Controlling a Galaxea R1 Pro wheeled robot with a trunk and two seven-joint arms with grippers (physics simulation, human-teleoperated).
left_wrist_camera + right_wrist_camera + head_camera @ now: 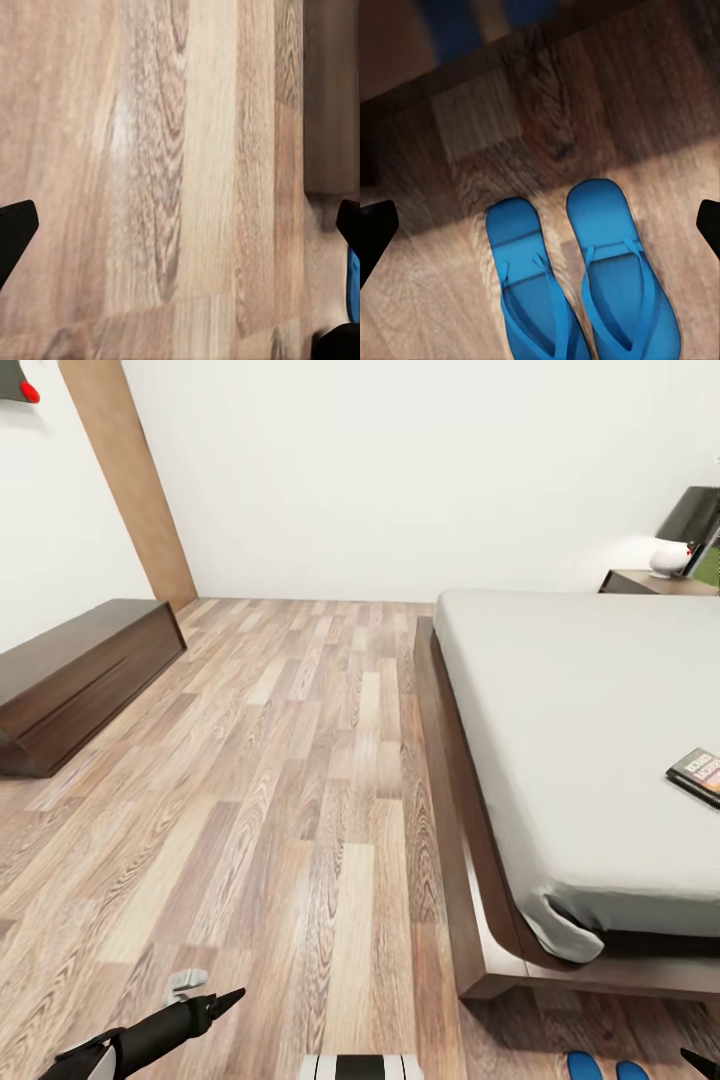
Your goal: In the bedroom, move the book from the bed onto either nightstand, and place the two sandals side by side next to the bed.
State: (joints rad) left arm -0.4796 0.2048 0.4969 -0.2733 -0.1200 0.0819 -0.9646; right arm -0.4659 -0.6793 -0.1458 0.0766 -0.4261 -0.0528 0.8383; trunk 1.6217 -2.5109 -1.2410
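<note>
Sandals (577, 285) glossy blue, flat-soled, wood-grain plank floor (270, 780)

The left arm (140, 1042) was a glossy black rounded tube with a white band near its rear end, tapering to a slim black pointed claw (225, 1000) at about seven o'clock in the head view. A black-and-white striped part of the base (360, 1067) sat at six o'clock. In both wrist views the fingertips (375, 236) were plain matte black wedges, unmarked.
</note>
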